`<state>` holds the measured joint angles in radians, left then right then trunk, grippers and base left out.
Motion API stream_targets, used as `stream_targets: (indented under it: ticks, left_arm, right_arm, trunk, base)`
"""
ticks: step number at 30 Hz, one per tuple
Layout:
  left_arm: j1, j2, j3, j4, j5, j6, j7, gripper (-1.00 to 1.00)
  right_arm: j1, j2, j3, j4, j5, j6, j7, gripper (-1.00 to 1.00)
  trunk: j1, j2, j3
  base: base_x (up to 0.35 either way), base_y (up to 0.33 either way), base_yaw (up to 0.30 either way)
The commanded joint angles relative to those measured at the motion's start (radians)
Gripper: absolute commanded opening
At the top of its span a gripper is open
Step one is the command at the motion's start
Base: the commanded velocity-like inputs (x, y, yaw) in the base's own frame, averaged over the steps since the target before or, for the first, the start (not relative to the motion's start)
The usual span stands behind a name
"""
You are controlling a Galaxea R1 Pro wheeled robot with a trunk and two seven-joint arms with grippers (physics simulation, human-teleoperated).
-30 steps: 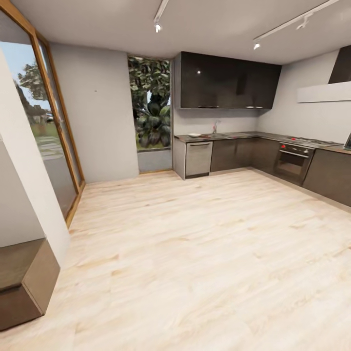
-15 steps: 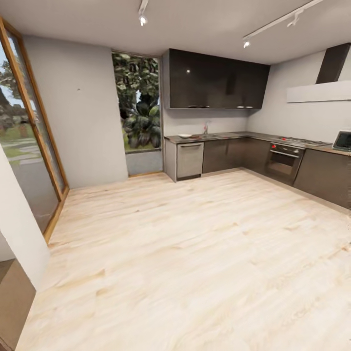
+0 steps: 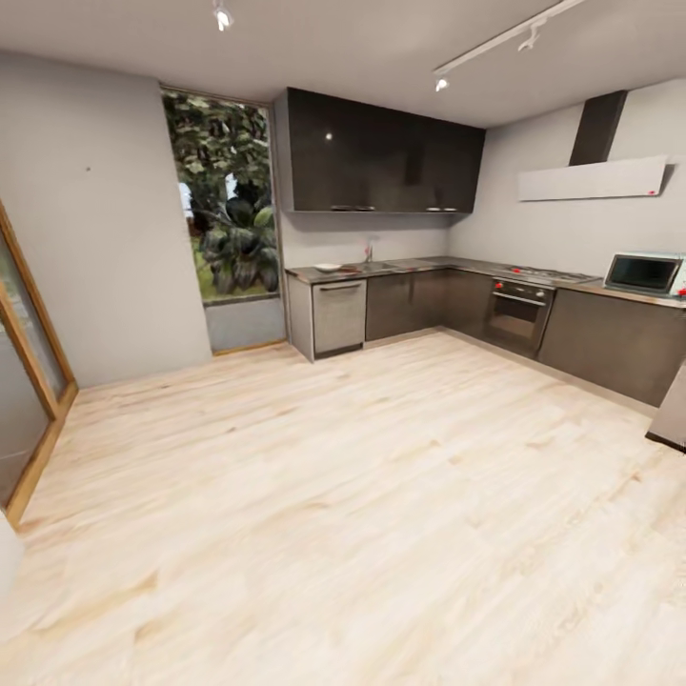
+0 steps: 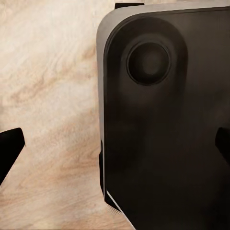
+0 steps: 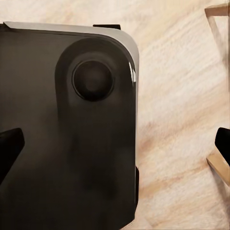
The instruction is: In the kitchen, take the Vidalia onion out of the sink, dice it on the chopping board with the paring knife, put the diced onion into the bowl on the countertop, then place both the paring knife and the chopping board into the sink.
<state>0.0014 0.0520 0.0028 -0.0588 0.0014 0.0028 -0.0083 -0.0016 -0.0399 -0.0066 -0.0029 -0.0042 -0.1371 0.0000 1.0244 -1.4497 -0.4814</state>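
Right, I'm on the approach, not yet at work: the kitchen lies well ahead across a wide stretch of pale wood floor. On the far surface I make out the tap of the sink, and a small pale shape beside it, too small to name. Onion, knife and board I cannot pick out from here. My left hand hangs with fingers spread wide and empty over my own dark base; my right hand likewise, open, nothing held. Next I judge I must roll toward the sink and square up. Nothing blocks the floor; oven and microwave sit off right.
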Motion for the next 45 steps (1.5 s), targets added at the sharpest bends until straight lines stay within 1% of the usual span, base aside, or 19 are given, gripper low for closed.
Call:
stream_targets:
  ticks: [1, 12, 45]
  left_arm:
    - [0.000, 0.000, 0.000, -0.001, 0.000, 0.000, -0.001, 1.00]
    - [0.000, 0.000, 0.000, -0.001, 0.000, 0.000, -0.001, 1.00]
    - [0.000, -0.001, 0.000, -0.001, 0.000, 0.000, -0.001, 1.00]
  right_arm:
    - [0.000, 0.000, 0.000, 0.000, 0.000, -0.003, 0.000, 1.00]
    - [0.000, 0.000, -0.001, 0.000, 0.000, -0.003, 0.000, 1.00]
    - [0.000, 0.000, -0.001, 0.000, 0.000, -0.003, 0.000, 1.00]
  trunk:
    - [0.001, 0.000, -0.001]
    - [0.001, 0.000, -0.001]
    - [0.001, 0.000, -0.001]
  base:
    - [0.342, 0.000, -0.199]
    - [0.342, 0.000, -0.160]
    - [0.342, 0.000, -0.005]
